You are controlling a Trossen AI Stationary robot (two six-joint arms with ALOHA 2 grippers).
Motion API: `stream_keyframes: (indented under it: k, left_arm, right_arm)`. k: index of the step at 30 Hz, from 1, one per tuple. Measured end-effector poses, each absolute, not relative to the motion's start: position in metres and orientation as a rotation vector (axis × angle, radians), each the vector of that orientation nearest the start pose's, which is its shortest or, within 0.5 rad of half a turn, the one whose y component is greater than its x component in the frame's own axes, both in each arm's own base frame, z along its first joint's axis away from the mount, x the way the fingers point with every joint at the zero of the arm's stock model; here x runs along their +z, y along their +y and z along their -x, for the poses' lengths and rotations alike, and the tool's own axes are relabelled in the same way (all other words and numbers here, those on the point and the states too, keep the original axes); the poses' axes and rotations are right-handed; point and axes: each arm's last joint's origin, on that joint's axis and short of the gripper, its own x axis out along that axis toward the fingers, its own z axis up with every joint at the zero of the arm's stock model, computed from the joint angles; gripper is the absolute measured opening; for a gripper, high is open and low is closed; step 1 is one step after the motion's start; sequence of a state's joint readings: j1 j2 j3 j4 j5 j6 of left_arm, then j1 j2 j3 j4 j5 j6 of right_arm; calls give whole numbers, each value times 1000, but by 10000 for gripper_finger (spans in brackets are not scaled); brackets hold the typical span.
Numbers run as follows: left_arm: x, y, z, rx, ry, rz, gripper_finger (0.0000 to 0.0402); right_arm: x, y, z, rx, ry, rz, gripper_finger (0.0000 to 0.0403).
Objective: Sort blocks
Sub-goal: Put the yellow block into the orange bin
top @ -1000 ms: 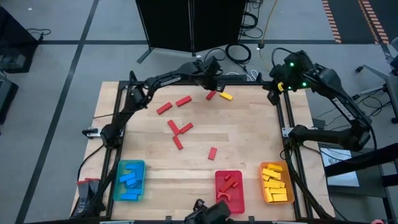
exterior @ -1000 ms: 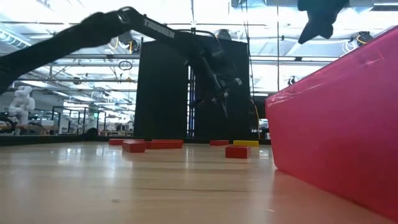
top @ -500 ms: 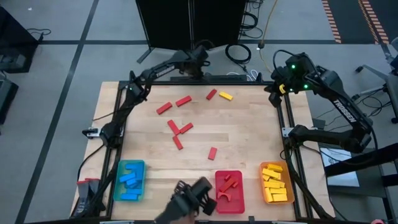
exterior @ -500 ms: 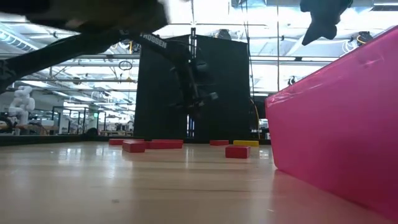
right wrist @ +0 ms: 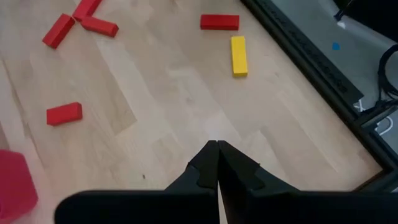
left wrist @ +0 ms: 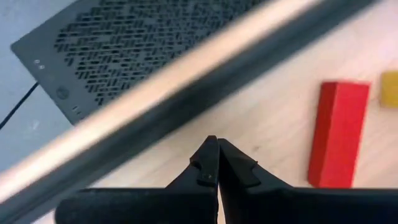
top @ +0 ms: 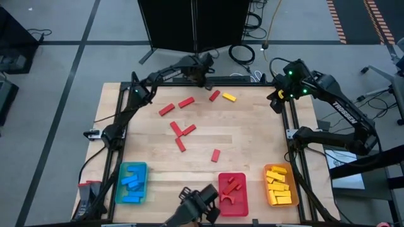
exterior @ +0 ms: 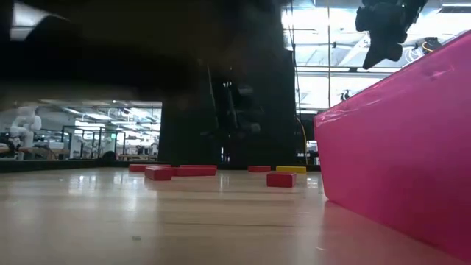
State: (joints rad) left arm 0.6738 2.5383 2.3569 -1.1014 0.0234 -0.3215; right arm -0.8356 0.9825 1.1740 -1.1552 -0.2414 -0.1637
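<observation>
Several red blocks (top: 180, 129) and one yellow block (top: 228, 98) lie flat on the wooden table (top: 252, 135). My left gripper (top: 206, 79) is shut, with nothing in it. It points steeply down just inside the table's far edge, a little left of a red block (left wrist: 337, 134) and the yellow block (left wrist: 390, 87). My right gripper (top: 276, 103) hangs shut and empty high over the far right corner. Its wrist view shows its fingertips (right wrist: 213, 155) above bare wood, with the yellow block (right wrist: 239, 55) and a red block (right wrist: 219, 22) farther off.
Three trays stand along the near edge: a blue one (top: 132, 183) with blue blocks, a red one (top: 232, 192) with red blocks, an orange one (top: 280, 186) with yellow blocks. A dark blurred thing (top: 196, 205) sits at the near edge and hides much of the low view. A black cabinet (top: 192, 22) stands behind the table.
My left gripper has moved from above the red and yellow blocks toward the table's far left, has sunk and has tipped more steeply down, staying shut. My right gripper has sunk a little. The dark thing at the near edge has shifted left and come in front of the low camera.
</observation>
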Motion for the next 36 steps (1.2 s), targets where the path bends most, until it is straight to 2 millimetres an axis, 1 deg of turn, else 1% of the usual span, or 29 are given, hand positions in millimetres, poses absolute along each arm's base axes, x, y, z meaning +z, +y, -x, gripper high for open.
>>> stream_keyframes:
  k: [1, 3, 5, 7, 11, 15, 17, 19, 20, 26, 29, 33, 36]
  left_arm:
    - [169, 319, -408, 745, 1155, 704, 0]
    - [150, 314, -414, 720, 1201, 699, 0]
    - [153, 317, -414, 706, 1176, 715, 0]
    - [150, 320, -411, 692, 1175, 740, 0]
    - [150, 323, -407, 541, 1201, 706, 0]
    - [151, 327, -405, 524, 1185, 693, 0]
    - [152, 333, -405, 495, 1114, 762, 0]
    - [155, 336, -407, 408, 1039, 849, 0]
    - [156, 336, -408, 384, 1019, 862, 0]
    - [153, 327, -417, 342, 1018, 857, 0]
    - [152, 329, -416, 331, 1014, 873, 0]
    - [155, 331, -416, 182, 934, 1008, 0]
    - [159, 333, -422, 127, 862, 1059, 0]
  right_arm:
    - [350, -111, -110, -477, 871, -353, 0]
    - [352, -109, -108, -482, 856, -352, 0]
    - [355, -106, -105, -489, 838, -351, 0]
    - [358, -101, -101, -496, 817, -347, 0]
    - [364, -92, -92, -510, 769, -333, 0]
    - [368, -83, -85, -522, 728, -321, 0]
    - [370, -80, -82, -528, 711, -324, 0]
    - [371, -78, -80, -532, 697, -320, 0]
    - [372, -77, -79, -533, 690, -316, 0]
    - [375, -74, -77, -545, 655, -321, 0]
    - [375, -74, -76, -546, 654, -321, 0]
    - [375, -75, -77, -556, 651, -335, 0]
    - [374, -76, -78, -559, 654, -343, 0]
